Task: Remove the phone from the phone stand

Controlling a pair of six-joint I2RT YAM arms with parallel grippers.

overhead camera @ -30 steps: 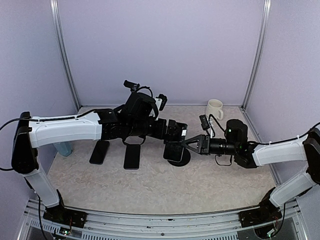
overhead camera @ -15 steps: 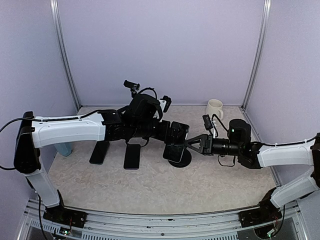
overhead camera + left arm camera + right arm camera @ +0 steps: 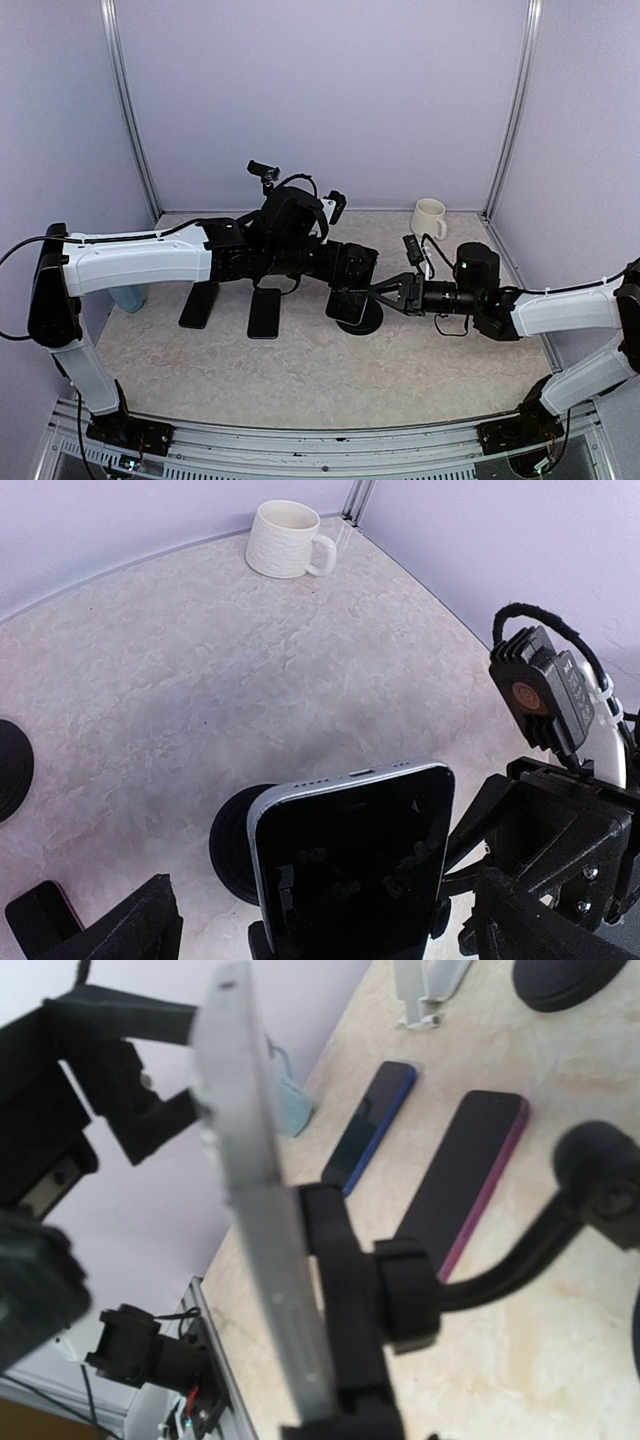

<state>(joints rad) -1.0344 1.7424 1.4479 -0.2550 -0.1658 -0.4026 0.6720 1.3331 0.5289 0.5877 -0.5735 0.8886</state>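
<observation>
The phone (image 3: 349,305) stands clamped in the phone stand (image 3: 366,321) at mid-table. The left gripper (image 3: 352,270), jaws spread wide, straddles it from 10 o'clock. The right gripper (image 3: 378,293) crowds the stand from 3 o'clock; I cannot tell its grip. Two spare phones (image 3: 264,311) lie at 9 o'clock, a mug (image 3: 430,217) at 1 o'clock. Only the right wrist view shows the clamp (image 3: 345,1260) against the phone's edge.

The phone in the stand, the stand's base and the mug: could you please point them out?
phone (image 3: 350,865): left wrist view, centre of screen.
stand's base (image 3: 232,840): left wrist view, round black edge.
mug (image 3: 283,542): left wrist view, ribbed side.
</observation>
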